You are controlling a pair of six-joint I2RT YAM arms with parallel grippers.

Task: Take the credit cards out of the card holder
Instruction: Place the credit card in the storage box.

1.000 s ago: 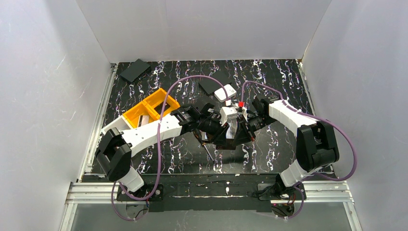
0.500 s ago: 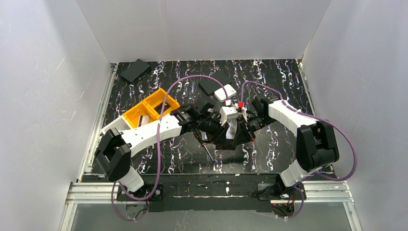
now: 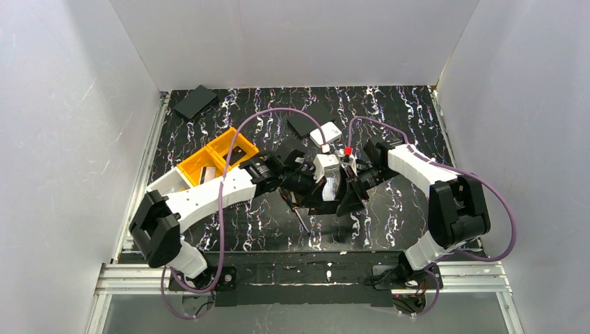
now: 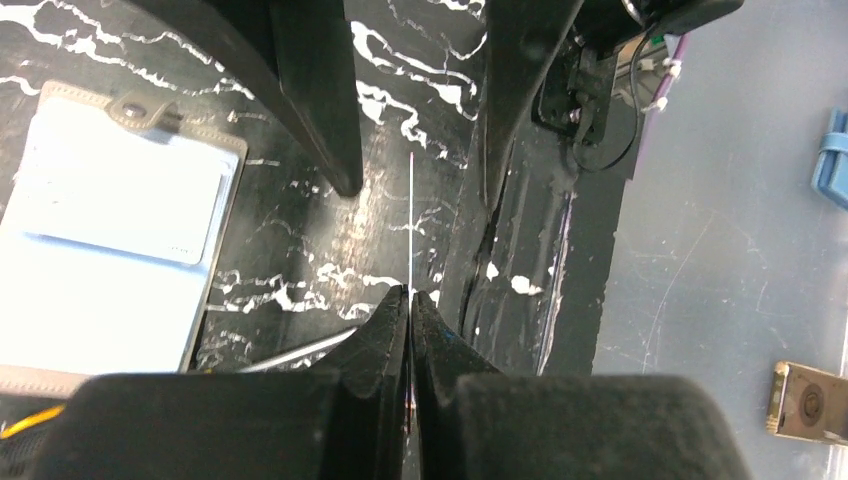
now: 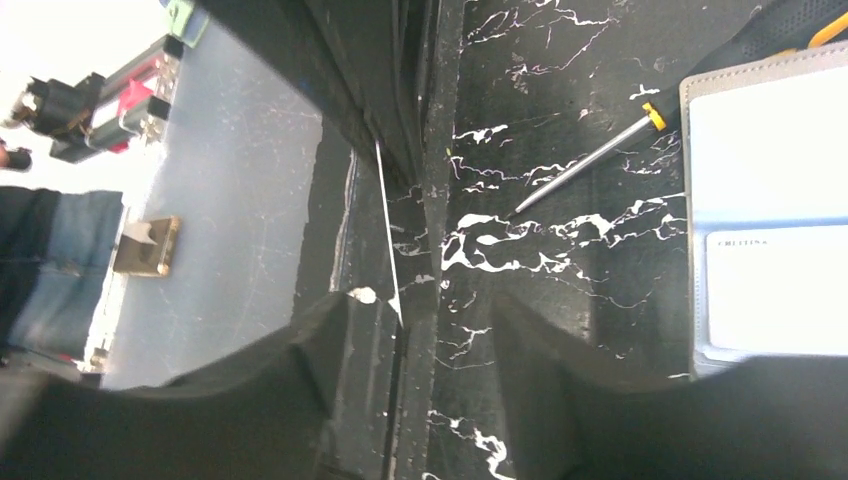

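In the top view I can hardly make out the card holder (image 4: 100, 310); both wrists cover it. Each wrist view cuts it off at the frame edge. It lies open on the bench (image 3: 403, 111) with a second credit card (image 5: 775, 290) seated in its pocket.

The left tool (image 4: 410, 300) is fully closed on a credit card (image 4: 412, 220), which I see edge-on as a thin white line only. The right tool (image 5: 418, 305) stands open with one finger on each side of that card, not touching it.

A screwdriver (image 5: 590, 160) lies just beside the holder. Yellow bins (image 3: 212, 161) stand on the left arm's side.
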